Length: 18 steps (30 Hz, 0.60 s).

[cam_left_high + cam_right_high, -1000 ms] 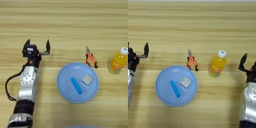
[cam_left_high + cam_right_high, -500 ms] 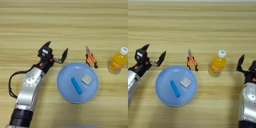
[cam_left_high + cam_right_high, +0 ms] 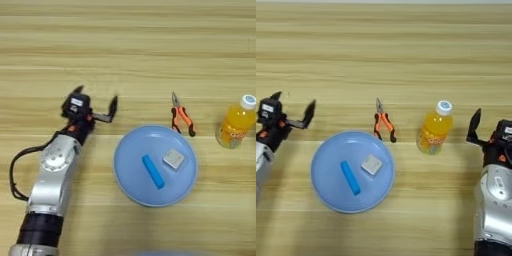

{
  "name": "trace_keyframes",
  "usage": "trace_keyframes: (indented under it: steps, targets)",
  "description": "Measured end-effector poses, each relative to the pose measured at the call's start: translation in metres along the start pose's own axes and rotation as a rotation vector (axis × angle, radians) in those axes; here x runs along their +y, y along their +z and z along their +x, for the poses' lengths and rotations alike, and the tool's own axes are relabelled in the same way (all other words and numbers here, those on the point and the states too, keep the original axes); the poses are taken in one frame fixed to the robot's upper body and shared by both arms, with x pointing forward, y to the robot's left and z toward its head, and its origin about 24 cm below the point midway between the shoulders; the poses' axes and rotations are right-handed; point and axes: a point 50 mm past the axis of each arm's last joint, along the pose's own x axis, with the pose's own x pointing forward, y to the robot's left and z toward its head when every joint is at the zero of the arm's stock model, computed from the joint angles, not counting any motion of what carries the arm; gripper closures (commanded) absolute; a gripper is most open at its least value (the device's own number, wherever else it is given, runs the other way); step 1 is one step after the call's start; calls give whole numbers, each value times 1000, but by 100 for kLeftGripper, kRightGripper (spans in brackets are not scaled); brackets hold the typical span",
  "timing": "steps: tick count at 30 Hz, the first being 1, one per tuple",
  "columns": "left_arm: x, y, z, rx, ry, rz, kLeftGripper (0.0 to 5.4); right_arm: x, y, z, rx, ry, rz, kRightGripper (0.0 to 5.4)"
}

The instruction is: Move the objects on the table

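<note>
A blue bar (image 3: 152,171) and a grey square block (image 3: 173,159) lie side by side on the light-blue plate (image 3: 131,155). The orange-drink bottle (image 3: 433,131) stands upright with its white cap on, to the right of the plate. My left gripper (image 3: 96,97) hovers open just left of and behind the plate's rim, with nothing between its fingers. My right gripper (image 3: 495,131) is at the right edge, a short way right of the bottle. It is open, and one finger (image 3: 474,123) points up while the other is cut off by the picture edge.
Orange-handled pliers (image 3: 181,117) lie between the plate's far rim and the bottle. The light wooden table (image 3: 130,45) stretches bare behind everything. A black cable loops beside my left forearm (image 3: 52,175).
My left gripper swung right from the far left toward the plate, then drew back slightly. The right gripper edged a little left toward the bottle. Objects have not moved.
</note>
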Motion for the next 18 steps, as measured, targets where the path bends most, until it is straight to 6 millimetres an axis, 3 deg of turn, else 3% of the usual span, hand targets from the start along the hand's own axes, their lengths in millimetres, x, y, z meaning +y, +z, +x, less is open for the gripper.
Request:
trace_keyframes:
  steps: [3, 18]
  targets:
    - [15, -11, -1, 2, 83, 4, 0, 2, 1, 0, -10, 7, 1, 4]
    - [21, -15, 2, -41, 121, 10, 0, 3, -1, -1, -4, 17, 0, 4]
